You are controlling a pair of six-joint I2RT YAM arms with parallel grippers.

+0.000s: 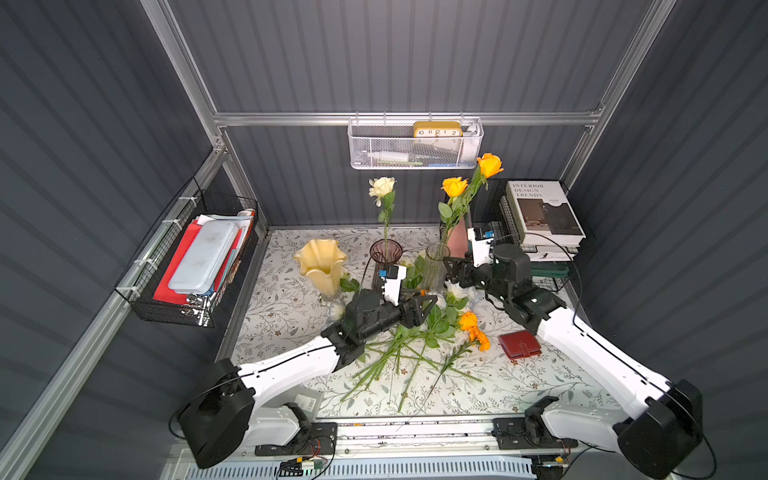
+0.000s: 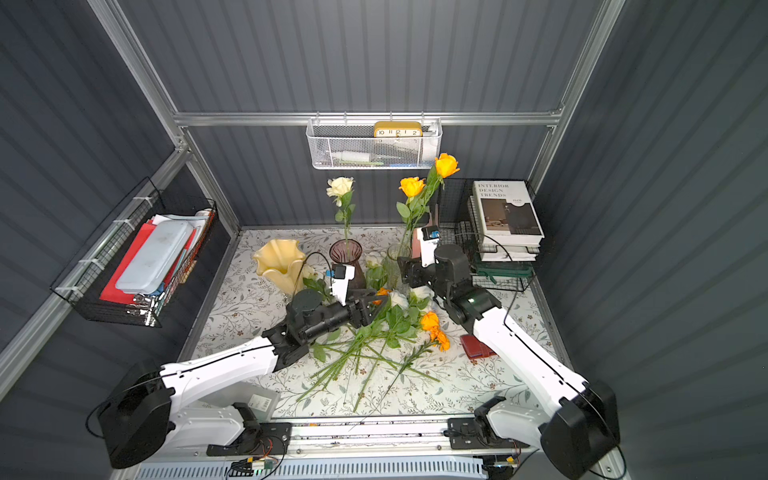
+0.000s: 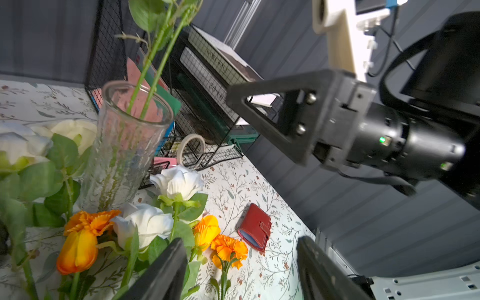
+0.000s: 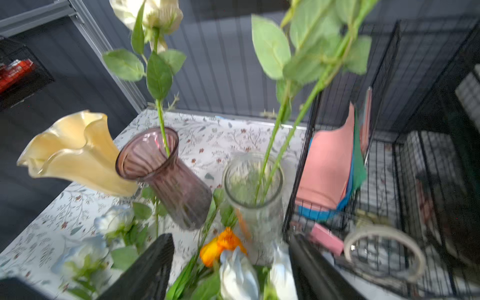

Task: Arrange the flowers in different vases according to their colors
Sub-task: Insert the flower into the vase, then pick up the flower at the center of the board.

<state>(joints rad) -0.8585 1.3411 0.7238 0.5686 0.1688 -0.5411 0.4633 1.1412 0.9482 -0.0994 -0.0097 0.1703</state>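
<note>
In both top views three vases stand at the back of the table. The pale yellow vase (image 1: 320, 262) holds nothing. The purple vase (image 1: 385, 252) holds a cream rose (image 1: 382, 187). The clear vase (image 1: 436, 266) holds two orange roses (image 1: 454, 186). Loose flowers (image 1: 415, 345) lie heaped mid-table: white roses (image 3: 179, 181), an orange tulip (image 3: 78, 249) and marigolds (image 3: 228, 249). My left gripper (image 3: 240, 241) hovers open over the heap's blossoms (image 1: 428, 305). My right gripper (image 4: 230, 241) stands open beside the clear vase (image 1: 451, 270), holding nothing.
A red wallet (image 1: 519, 345) lies right of the heap. A black wire rack with books (image 1: 536, 216) and a tape roll (image 3: 191, 148) fills the back right corner, close to the clear vase. Wire baskets hang on the back wall (image 1: 415, 143) and the left wall (image 1: 191, 257).
</note>
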